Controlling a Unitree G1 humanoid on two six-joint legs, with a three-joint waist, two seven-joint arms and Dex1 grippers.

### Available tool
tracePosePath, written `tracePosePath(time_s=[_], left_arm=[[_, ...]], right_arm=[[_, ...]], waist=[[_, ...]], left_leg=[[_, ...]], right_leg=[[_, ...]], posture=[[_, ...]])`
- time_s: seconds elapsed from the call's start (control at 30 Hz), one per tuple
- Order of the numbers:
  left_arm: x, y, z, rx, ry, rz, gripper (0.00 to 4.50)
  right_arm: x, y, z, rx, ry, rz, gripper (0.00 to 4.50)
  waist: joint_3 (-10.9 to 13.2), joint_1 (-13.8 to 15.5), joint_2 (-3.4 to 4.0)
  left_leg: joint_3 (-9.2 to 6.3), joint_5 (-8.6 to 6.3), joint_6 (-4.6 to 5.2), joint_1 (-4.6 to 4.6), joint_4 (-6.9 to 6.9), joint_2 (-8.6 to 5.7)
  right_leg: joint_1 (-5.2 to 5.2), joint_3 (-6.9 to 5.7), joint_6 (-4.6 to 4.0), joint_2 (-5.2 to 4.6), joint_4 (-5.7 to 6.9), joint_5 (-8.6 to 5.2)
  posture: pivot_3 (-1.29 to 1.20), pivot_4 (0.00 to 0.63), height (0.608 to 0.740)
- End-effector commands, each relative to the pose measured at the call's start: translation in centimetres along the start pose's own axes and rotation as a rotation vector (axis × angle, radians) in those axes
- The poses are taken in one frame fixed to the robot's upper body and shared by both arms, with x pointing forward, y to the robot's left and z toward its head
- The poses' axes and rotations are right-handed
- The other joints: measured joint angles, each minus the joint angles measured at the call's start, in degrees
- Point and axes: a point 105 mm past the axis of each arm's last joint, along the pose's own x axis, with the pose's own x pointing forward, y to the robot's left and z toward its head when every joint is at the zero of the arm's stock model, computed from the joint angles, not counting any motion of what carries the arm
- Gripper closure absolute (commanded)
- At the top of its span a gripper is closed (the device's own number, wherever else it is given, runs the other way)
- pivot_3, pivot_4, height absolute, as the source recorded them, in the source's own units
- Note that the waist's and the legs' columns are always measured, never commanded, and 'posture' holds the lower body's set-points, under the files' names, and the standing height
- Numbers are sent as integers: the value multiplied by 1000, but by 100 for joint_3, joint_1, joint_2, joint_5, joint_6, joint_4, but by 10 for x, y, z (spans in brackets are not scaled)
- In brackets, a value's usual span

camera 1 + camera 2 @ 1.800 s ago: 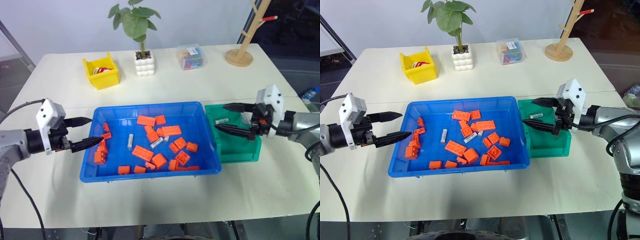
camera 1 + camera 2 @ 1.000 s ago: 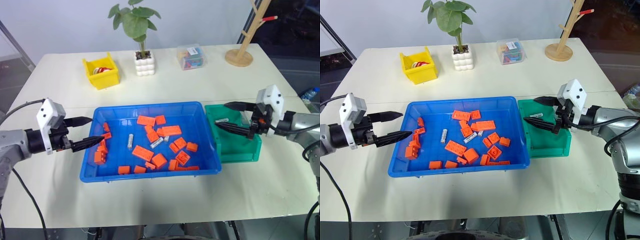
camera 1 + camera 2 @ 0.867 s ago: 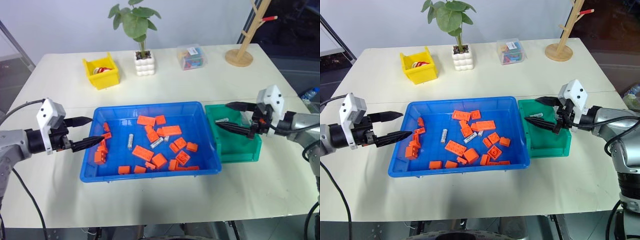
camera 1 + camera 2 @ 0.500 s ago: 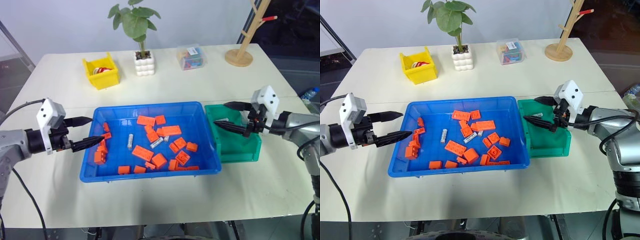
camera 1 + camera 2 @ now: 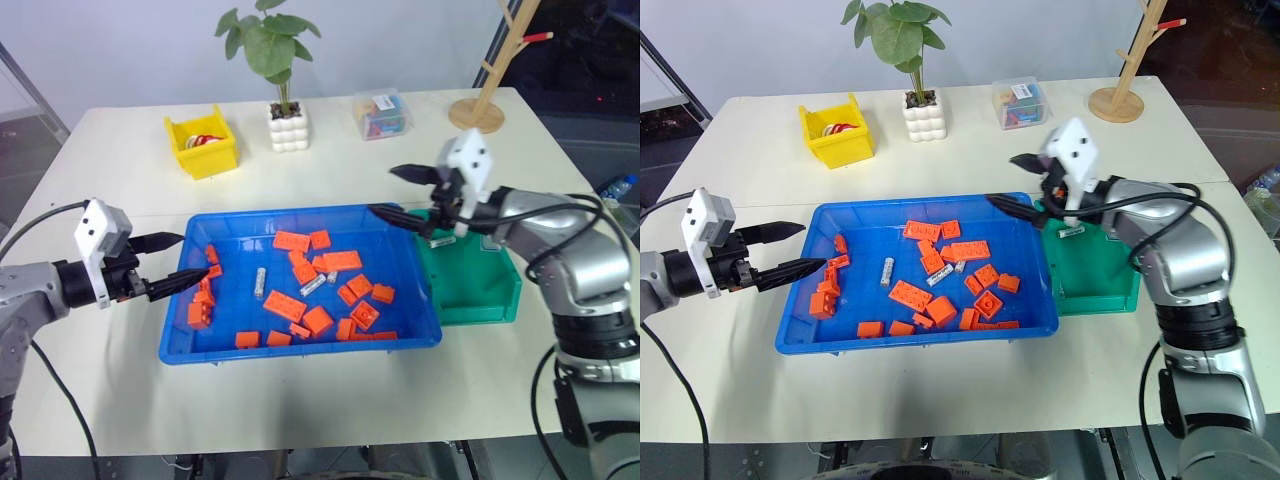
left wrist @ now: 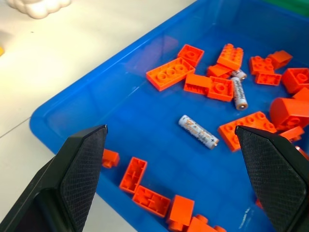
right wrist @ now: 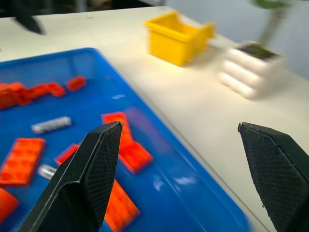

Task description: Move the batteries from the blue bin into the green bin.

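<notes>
The blue bin lies mid-table, strewn with orange bricks. Among them lie silver batteries: one left of centre and two close together near the middle, seen closer in the left wrist view. The green bin adjoins the blue bin's right side and holds one battery. My right gripper is open and empty, above the blue bin's far right corner. My left gripper is open and empty at the blue bin's left rim.
At the table's back stand a yellow bin, a potted plant, a clear box of small items and a wooden stand. Bare table surrounds the bins at the front.
My right gripper has swung left, from above the green bin to the blue bin's far right corner, still open. The left gripper has stayed put.
</notes>
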Motion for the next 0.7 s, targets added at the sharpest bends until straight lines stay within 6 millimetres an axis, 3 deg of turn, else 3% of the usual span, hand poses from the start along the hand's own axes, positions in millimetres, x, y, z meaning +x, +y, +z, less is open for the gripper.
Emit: tracePosePath(time_s=[0.03,0.2,0.37,0.57,0.7], left_arm=[[1,2,6,24,-33,30,57],[3,1,3,-5,-60,64,57],[2,-4,-2,-32,-78,105,57],[-3,-6,-4,-46,-83,130,57],[-5,-9,-11,-38,-39,102,57]], right_arm=[[26,10,5,-87,-2,44,554],[61,16,-12,-136,73,69,554],[93,33,-9,68,103,72,554],[95,68,-15,52,123,163,554],[88,97,-23,-111,121,299,554]], waist=[[0,-7,0],[-2,-11,-3],[-3,-33,-4],[-6,3,-10],[-7,-16,-11]], left_leg=[[0,0,-1,0,0,0],[-2,6,-11,0,0,0],[-4,15,-26,-8,-1,11],[-11,20,-35,-16,-6,23],[-7,19,-34,-14,-3,23]], right_leg=[[0,0,1,0,0,1],[-3,0,-1,2,2,8],[-20,6,-22,16,6,27],[-33,7,-33,33,10,35],[-29,8,-30,33,7,36]], posture=[[0,150,740],[0,150,740],[0,150,740],[0,150,740],[0,150,740]])
